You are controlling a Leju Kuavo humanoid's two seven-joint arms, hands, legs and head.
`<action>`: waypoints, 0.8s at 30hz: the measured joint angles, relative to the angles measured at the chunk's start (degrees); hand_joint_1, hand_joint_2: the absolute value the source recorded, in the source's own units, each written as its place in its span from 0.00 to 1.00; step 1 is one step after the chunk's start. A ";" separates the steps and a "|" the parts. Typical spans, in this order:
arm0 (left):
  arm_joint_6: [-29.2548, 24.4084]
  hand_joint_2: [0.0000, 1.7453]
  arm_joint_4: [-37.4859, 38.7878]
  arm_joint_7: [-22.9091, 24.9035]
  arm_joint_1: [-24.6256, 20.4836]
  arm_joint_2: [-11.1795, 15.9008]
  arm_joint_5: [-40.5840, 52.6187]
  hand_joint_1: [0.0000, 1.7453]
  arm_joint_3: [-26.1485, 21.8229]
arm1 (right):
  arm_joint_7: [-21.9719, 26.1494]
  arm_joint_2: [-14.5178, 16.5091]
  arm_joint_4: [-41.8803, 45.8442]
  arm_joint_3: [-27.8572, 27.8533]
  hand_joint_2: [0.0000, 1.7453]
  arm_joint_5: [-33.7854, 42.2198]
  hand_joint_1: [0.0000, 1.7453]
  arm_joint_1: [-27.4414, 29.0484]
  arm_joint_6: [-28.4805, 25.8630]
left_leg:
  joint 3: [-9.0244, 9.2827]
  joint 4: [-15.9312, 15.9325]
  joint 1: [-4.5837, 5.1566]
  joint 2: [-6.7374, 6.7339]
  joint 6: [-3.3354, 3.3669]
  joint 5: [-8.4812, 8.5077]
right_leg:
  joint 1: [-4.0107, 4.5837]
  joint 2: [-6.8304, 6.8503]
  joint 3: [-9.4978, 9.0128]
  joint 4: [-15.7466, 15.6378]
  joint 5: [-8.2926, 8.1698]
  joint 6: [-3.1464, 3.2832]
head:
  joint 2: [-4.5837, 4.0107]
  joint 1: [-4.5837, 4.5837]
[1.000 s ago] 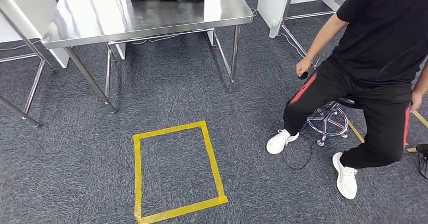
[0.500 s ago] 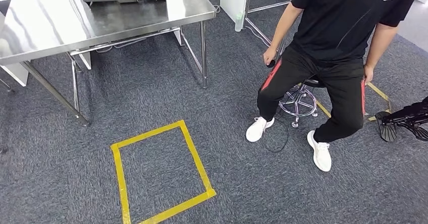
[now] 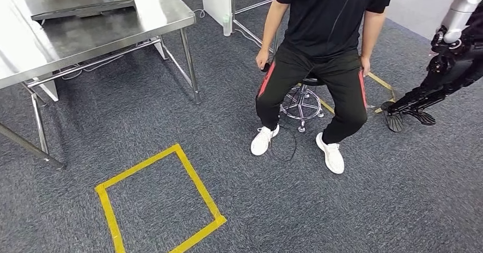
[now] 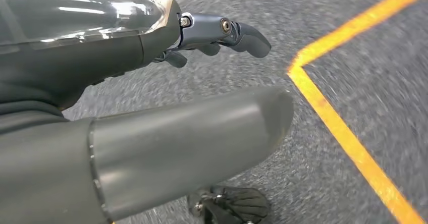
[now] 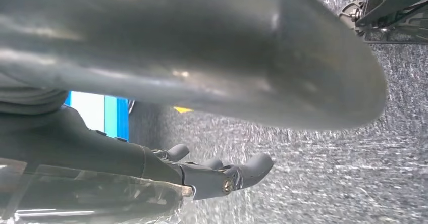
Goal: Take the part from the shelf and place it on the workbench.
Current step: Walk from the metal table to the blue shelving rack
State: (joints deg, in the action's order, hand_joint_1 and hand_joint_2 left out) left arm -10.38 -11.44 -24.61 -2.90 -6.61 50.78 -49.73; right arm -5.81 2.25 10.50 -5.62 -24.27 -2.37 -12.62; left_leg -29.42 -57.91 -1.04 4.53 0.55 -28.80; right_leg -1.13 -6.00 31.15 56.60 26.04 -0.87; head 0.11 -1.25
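Lab: steel workbench (image 3: 171, 13), grey carpet (image 3: 228, 150), taped floor square (image 3: 159, 202).

The worktop (image 3: 114, 19) runs off the head view's upper left edge, but the flat dark tray (image 3: 80, 5) on it is wholly in view. The seated person (image 3: 324, 48) is cut at the shoulders — no head visible. Another robot (image 3: 444, 70) is clipped at the right edge. Both wrist views show motion-blurred carpet (image 4: 353, 57) — the left robot hand (image 4: 212, 37) and right robot hand (image 5: 217, 176) are partly hidden behind their covers.

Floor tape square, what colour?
Yellow; the tape square on grey carpet shows best in the head view.
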 joint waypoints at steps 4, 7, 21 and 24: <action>-0.33 0.00 -0.01 0.74 -0.11 -0.09 0.12 0.00 -0.01 | -0.37 0.14 -0.05 0.17 0.00 -0.41 0.00 0.29 -0.01 | 0.20 1.69 0.37 -1.65 1.31 0.77 | -0.03 -0.52 1.83 0.52 -0.41 -1.45 | 0.00 0.01; -0.84 0.00 -0.03 0.81 0.02 -0.18 0.11 0.00 -0.05 | -0.48 0.22 -0.09 0.40 0.00 -0.91 0.00 0.22 0.01 | 0.03 2.45 0.40 -4.34 2.37 1.43 | 0.14 4.31 5.94 8.42 3.67 -1.00 | 0.00 -0.31; -1.21 0.00 -0.08 0.79 -0.30 -0.33 0.25 0.00 -0.24 | -1.29 0.51 -0.16 0.48 0.00 -0.76 0.00 0.45 0.05 | -1.25 -2.15 0.36 -8.69 -0.60 -2.23 | -0.62 6.91 -1.18 -0.86 0.82 0.02 | 0.00 -0.06; -1.23 0.00 -0.07 0.80 0.10 -0.33 0.26 0.00 -0.24 | -1.40 0.64 -0.16 0.48 0.00 -0.74 0.00 0.45 0.06 | -6.11 -13.32 0.07 -4.82 -1.10 -8.01 | -0.48 4.95 -0.60 -0.71 0.40 0.60 | 0.00 0.10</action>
State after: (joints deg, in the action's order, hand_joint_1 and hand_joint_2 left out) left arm -11.61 -11.51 -23.81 -2.79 -6.94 51.04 -49.96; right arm -7.21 2.88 10.33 -5.14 -25.00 -1.91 -12.56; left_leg -35.54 -71.23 -0.97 -0.29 -0.55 -36.82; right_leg -1.60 -1.05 30.56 55.89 26.44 -0.27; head 0.11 -1.15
